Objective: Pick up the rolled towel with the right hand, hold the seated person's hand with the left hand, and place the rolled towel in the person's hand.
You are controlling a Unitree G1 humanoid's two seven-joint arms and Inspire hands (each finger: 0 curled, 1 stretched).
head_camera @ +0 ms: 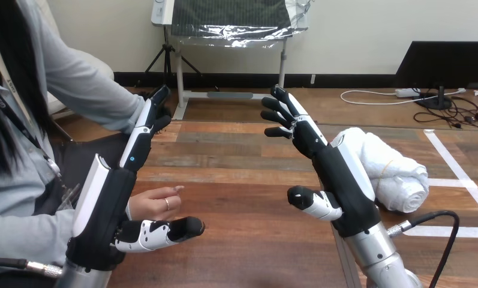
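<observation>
Fingers (pixel 274 116) straight, right hand (pixel 338 180); fluffy white rolled towel (pixel 395 174) just beside.

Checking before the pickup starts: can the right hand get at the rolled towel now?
Probably yes: the right hand is open beside the rolled towel, with nothing between them, though its palm seems to face away, so it would have to turn.

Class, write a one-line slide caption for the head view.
Over the wooden table, open black-and-white left hand beside the person's hand; open right hand raised next to the rolled white towel.
</observation>
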